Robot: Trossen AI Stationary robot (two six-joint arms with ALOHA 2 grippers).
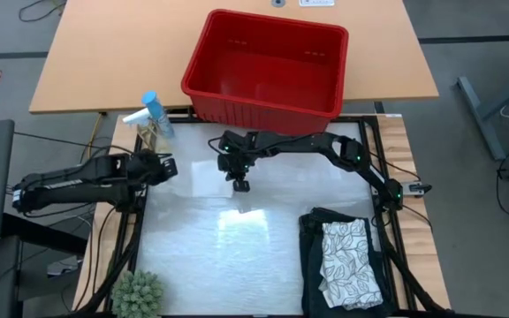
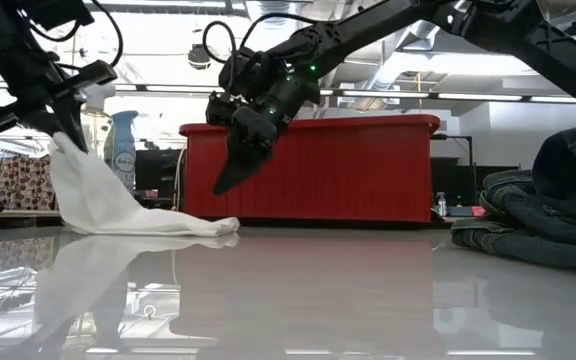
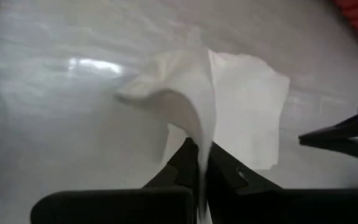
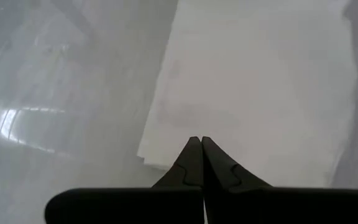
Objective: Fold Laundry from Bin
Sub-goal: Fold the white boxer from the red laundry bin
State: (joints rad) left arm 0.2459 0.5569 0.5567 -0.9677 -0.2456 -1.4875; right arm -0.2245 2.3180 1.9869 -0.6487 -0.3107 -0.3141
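We see a glossy white table point(image 1: 193, 256) in a ceiling-lit workshop; the red bin point(image 1: 268, 66) stands at its far edge. The left gripper point(image 3: 199, 163) is clamped on the small whitish cloth point(image 2: 118, 205), its length trailing toward the right gripper point(image 2: 226, 180), pinched together empty above

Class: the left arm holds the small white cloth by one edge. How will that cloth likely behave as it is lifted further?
Probably floppy: the small white cloth sags from the left gripper, its tail trailing on the table. Likely light: it hangs from one pinched edge. It may slide easily on that glossy top.
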